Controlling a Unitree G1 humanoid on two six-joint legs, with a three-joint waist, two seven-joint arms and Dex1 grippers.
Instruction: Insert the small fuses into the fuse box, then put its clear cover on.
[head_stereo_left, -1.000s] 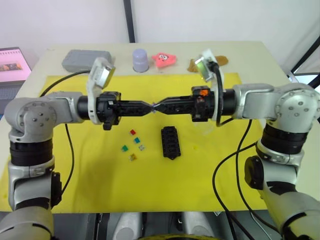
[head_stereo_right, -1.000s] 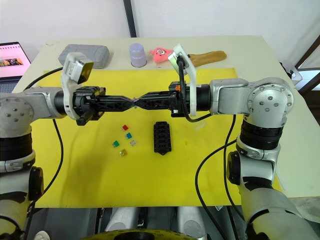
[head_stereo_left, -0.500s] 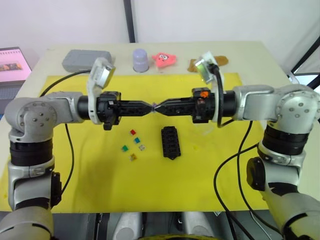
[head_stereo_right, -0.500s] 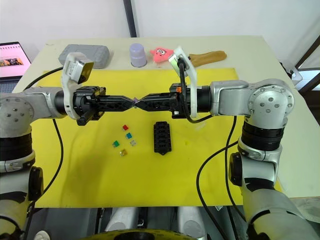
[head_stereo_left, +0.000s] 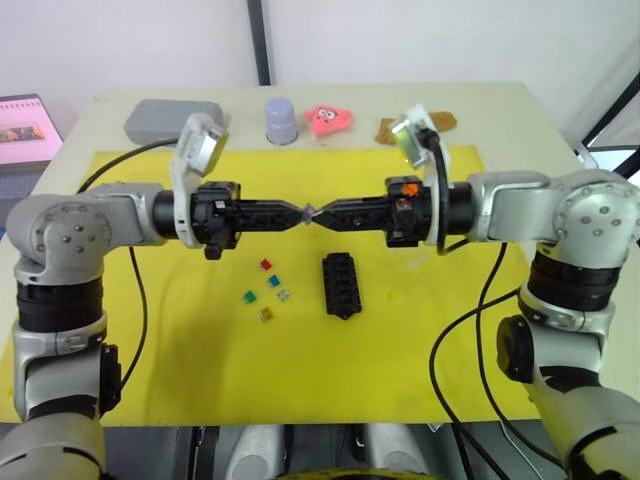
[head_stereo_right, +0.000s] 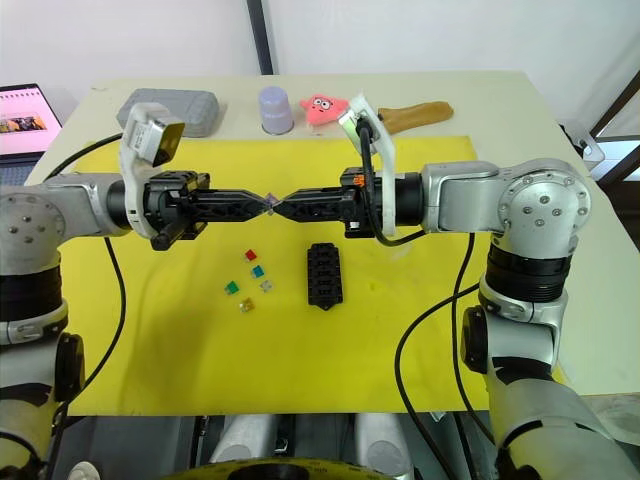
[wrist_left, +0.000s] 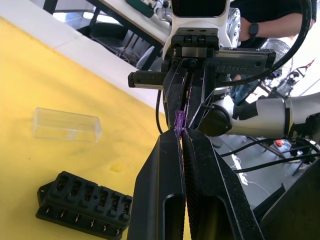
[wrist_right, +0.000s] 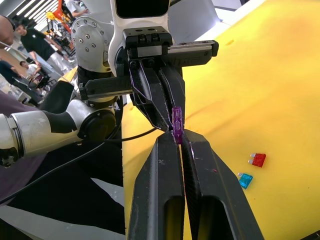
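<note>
My left gripper and right gripper meet tip to tip in the air above the yellow mat. A purple fuse sits between them, and both grippers are shut on it. It stands at my left fingertips in the left wrist view and at my right fingertips in the right wrist view. The black fuse box lies on the mat below. Left of it lie loose small fuses: red, teal, green, grey and amber. The clear cover lies right of the box.
Along the table's far edge stand a grey case, a lilac cup, a pink toy and a brown object. A laptop sits off the left edge. The yellow mat is bare at the front.
The two gripper tips have drawn slightly apart, the right one shifting a little to the right. The purple fuse now shows between them.
</note>
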